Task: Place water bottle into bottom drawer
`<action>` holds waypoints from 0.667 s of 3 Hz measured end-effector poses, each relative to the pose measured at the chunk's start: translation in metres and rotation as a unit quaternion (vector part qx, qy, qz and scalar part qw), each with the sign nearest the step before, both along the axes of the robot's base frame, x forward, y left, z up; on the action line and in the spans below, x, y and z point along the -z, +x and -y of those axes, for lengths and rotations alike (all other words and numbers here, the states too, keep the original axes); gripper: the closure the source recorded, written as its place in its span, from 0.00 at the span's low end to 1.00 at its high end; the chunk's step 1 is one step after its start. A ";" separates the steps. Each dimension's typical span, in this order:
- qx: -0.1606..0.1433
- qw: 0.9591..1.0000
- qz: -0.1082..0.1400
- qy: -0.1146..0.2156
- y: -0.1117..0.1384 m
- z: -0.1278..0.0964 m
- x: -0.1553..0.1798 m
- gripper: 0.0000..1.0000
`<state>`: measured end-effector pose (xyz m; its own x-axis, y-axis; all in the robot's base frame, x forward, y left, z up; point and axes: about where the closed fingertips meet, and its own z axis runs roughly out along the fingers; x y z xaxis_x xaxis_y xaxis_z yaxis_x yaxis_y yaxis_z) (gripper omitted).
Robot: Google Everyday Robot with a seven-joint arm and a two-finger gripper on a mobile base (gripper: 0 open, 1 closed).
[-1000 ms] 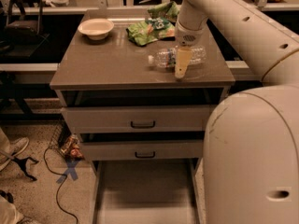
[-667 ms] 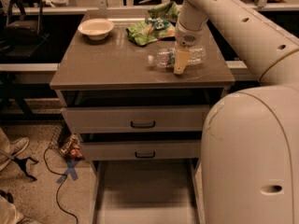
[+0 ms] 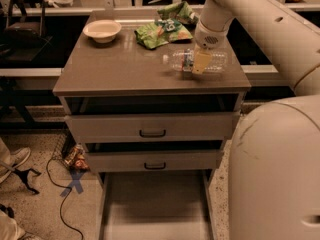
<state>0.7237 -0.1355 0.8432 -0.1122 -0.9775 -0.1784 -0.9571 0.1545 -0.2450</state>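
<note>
Cream plastic robot arm (image 3: 260, 19) reaches in from the upper right over the grey cabinet (image 3: 125, 69). The cabinet's wide, shallow grey bottom drawer (image 3: 155, 209) stands pulled out at floor level, its flat floor bare. On the cabinet top, the small clear ribbed water bottle with a white cap (image 3: 218, 62) lies on its side near the right front edge, cap pointing left. The crumpled green snack bags (image 3: 162, 31) lie just behind it.

The two-finger gripper (image 3: 200, 64) sits down over the bottle's labelled middle. It is closing on the bottle.

The step in hand looks like the grasp. It calls for a firm, centred hold across the round body, so the bottle neither rolls toward the edge nor pivots. Then lift straight up, clear the two upper drawer fronts, and lower it well inside the drawer rails.
</note>
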 end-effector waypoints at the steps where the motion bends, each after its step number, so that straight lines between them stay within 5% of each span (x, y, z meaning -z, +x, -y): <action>1: 0.043 0.999 0.002 0.001 -0.031 0.029 -0.019 1.00; 2: 0.095 0.995 -0.016 0.012 -0.075 0.053 -0.025 1.00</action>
